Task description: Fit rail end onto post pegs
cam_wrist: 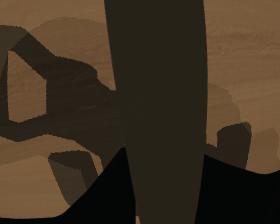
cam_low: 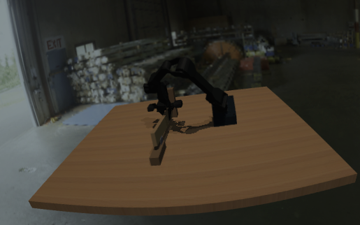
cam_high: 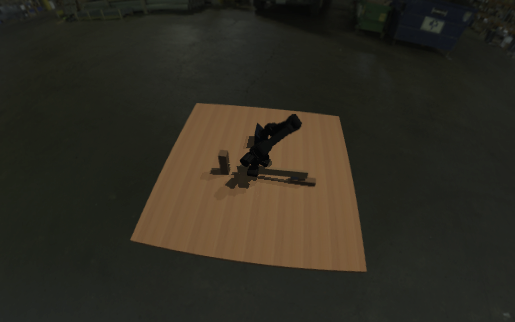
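While the claw (cam_high: 251,169) clamps the rail (cam_high: 286,176) nr its free end, post (cam_high: 224,161) stands apart; next: align w/ pegs.

rail (cam_low: 159,134) – long, wooden, near end raised | post (cam_high: 224,161) – short, upright, apart from rail
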Controlling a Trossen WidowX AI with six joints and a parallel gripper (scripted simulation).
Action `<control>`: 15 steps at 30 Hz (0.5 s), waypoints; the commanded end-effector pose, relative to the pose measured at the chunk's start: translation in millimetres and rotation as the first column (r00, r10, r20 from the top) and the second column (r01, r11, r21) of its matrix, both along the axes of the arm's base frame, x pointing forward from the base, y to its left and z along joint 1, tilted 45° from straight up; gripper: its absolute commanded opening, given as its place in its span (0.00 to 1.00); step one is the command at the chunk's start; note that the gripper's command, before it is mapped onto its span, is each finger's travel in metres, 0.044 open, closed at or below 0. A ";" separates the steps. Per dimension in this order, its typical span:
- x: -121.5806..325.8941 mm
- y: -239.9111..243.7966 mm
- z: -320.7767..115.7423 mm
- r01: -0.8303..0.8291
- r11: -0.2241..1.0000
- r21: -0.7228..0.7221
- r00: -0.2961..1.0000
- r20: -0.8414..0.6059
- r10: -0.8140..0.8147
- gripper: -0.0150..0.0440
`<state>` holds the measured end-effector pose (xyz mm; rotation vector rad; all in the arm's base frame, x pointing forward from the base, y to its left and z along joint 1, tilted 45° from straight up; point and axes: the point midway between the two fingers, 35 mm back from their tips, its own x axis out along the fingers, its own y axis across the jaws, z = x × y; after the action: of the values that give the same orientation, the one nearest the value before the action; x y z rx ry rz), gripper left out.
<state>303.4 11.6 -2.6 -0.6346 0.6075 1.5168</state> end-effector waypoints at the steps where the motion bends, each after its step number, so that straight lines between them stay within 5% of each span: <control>1: 3.4 -3.6 5.3 0.011 1.000 0.005 1.000 0.013 -0.011 0.25; 15: 3.4 -8.6 10.3 0.011 1.000 0.004 1.000 0.013 -0.011 0.25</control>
<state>303.7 6.3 2.7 -0.6346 0.6076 1.5168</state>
